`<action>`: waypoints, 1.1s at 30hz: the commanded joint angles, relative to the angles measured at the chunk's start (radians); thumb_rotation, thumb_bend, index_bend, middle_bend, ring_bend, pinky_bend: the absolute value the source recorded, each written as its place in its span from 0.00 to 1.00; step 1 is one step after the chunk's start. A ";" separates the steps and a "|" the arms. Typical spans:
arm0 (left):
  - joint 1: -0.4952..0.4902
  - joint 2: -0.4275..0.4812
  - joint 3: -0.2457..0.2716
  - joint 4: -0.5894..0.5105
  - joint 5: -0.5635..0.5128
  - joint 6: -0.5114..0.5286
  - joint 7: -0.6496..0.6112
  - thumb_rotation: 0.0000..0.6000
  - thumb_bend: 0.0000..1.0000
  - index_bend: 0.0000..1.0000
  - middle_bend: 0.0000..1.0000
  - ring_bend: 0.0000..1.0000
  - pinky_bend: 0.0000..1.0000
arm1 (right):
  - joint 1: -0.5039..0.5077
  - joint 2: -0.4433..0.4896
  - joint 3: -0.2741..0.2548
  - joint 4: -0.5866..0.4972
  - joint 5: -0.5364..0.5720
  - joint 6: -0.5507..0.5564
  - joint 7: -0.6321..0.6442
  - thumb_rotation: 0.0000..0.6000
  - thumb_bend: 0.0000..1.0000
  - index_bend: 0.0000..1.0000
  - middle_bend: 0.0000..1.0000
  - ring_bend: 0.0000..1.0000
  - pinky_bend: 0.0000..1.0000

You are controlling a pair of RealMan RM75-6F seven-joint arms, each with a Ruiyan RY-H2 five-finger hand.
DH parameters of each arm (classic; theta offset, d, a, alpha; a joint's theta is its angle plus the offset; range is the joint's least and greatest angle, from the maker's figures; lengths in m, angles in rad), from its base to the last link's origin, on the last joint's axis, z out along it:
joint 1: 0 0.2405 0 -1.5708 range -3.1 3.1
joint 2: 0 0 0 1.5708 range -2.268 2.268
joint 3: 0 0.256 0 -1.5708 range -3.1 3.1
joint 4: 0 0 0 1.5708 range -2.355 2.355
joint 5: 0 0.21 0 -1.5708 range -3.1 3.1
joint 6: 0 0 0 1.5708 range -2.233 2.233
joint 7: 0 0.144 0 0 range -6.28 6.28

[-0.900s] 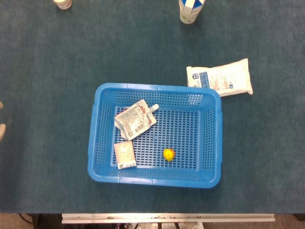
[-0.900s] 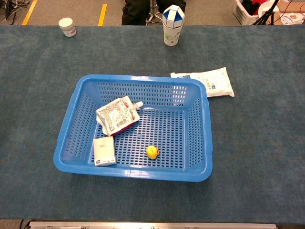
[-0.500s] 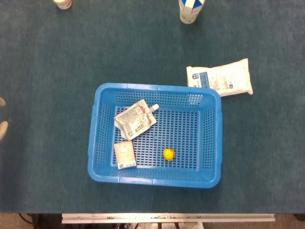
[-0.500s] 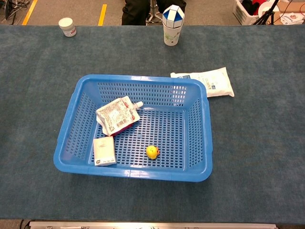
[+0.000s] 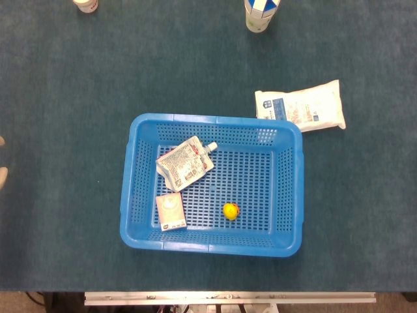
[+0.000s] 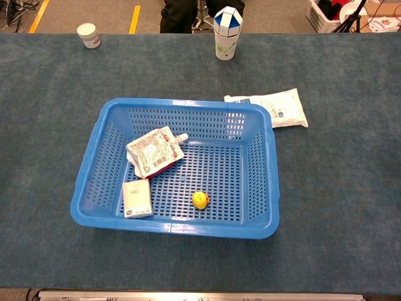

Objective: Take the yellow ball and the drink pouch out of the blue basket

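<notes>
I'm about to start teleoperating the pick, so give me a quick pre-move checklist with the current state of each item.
1. Yellow ball lies free on the floor of the blue basket, touching nothing else: ok.
2. Drink pouch lies uncovered in the basket, spout toward the right wall: ok.
3. Small white packet lies apart from the ball, so it should not interfere: ok.
4. Left hand is ready: cannot tell, only a sliver shows at the head view's left edge.
5. Right hand is ready: cannot tell, neither view shows it.
6. Bare table to the right of the basket for setting things down: ok.
</notes>
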 commanded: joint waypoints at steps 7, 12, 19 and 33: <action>-0.002 0.007 -0.008 0.001 -0.006 0.001 -0.022 1.00 0.27 0.40 0.43 0.31 0.30 | 0.103 -0.012 -0.020 -0.029 0.049 -0.203 -0.071 1.00 0.19 0.16 0.33 0.22 0.36; 0.000 -0.002 -0.015 -0.005 -0.018 0.011 -0.004 1.00 0.27 0.40 0.43 0.31 0.30 | 0.167 -0.057 -0.005 -0.008 0.109 -0.292 -0.094 1.00 0.19 0.16 0.33 0.22 0.36; 0.007 -0.009 -0.014 -0.027 -0.024 0.023 0.033 1.00 0.27 0.40 0.43 0.31 0.30 | 0.229 -0.094 0.005 0.000 0.113 -0.367 -0.073 1.00 0.19 0.16 0.33 0.23 0.40; 0.037 -0.006 0.002 -0.049 0.004 0.067 0.042 1.00 0.27 0.40 0.43 0.31 0.30 | 0.398 -0.100 0.087 -0.061 0.008 -0.494 0.004 1.00 0.19 0.31 0.39 0.28 0.44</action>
